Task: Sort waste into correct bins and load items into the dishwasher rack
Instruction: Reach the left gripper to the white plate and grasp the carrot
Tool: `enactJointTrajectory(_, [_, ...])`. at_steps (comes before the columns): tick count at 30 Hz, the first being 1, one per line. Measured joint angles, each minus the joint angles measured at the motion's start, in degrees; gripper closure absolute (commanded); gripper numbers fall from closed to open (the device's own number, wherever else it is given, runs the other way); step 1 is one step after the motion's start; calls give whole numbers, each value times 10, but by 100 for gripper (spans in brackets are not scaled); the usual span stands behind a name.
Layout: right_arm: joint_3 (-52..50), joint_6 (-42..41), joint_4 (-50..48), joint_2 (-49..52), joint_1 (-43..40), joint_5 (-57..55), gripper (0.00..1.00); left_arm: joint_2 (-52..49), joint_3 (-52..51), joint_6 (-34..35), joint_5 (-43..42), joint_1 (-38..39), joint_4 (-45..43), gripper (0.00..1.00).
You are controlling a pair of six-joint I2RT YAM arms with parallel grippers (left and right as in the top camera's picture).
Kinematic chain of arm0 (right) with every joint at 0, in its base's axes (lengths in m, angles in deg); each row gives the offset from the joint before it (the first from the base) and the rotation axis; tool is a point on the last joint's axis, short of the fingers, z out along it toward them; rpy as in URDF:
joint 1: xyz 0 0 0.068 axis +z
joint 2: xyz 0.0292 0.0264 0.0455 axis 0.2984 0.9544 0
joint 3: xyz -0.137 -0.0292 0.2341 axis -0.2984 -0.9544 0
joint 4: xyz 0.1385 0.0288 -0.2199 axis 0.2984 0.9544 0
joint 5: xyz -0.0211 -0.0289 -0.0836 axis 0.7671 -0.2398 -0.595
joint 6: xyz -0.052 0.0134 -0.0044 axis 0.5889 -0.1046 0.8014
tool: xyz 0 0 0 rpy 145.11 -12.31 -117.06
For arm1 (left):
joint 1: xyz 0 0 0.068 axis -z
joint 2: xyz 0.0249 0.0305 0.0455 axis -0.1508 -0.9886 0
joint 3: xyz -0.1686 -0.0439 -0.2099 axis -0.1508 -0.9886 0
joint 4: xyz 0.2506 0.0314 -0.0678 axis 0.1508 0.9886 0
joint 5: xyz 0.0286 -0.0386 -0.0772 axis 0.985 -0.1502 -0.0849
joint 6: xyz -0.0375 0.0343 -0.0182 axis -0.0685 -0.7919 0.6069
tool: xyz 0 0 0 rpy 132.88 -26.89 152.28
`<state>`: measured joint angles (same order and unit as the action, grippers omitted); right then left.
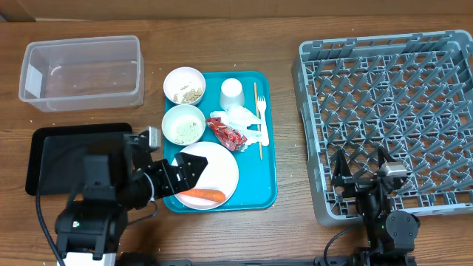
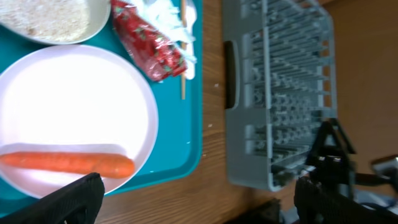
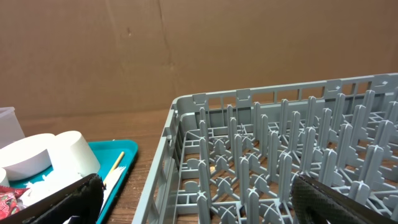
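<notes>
An orange carrot (image 1: 201,195) lies on the near edge of the large white plate (image 1: 218,166) on the teal tray (image 1: 267,148). Behind it stand two small bowls with food scraps (image 1: 184,85) (image 1: 183,123), a white cup (image 1: 231,94), crumpled napkins (image 1: 244,117) and a red wrapper (image 1: 227,131). My left gripper (image 1: 188,171) hovers open over the plate's left side; its wrist view shows the carrot (image 2: 68,163) just ahead of one finger. My right gripper (image 1: 362,168) stands open over the near left corner of the grey dishwasher rack (image 1: 392,89), holding nothing.
The clear tub (image 1: 81,72) sits at the far left and the black tray (image 1: 48,159) lies in front of it, partly under my left arm. A wooden stick (image 1: 256,111) and a white fork (image 1: 261,125) lie on the teal tray's right side.
</notes>
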<state>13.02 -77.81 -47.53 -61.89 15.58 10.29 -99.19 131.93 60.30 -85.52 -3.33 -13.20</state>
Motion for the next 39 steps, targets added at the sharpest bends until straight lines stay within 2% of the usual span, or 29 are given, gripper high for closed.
enactJointTrajectory(9, [0,0,0,0,0,0,0,-16,0,86,199,146,37,0])
enactJointTrajectory(11, [0,0,0,0,0,0,0,-38,0,136,266,190,67,0])
enactJointTrajectory(15, [0,0,0,0,0,0,0,-88,1,225,325,226,94,0])
enactJointTrajectory(18, [0,0,0,0,0,0,0,-147,1,296,315,236,72,0])
enactJointTrajectory(24, [0,0,0,0,0,0,0,-253,1,360,269,236,30,0])
enactJointTrajectory(32, [0,0,0,0,0,0,0,-372,1,391,246,236,-7,0])
enactJointTrajectory(39, [0,0,0,0,0,0,0,-396,1,407,240,236,-7,0])
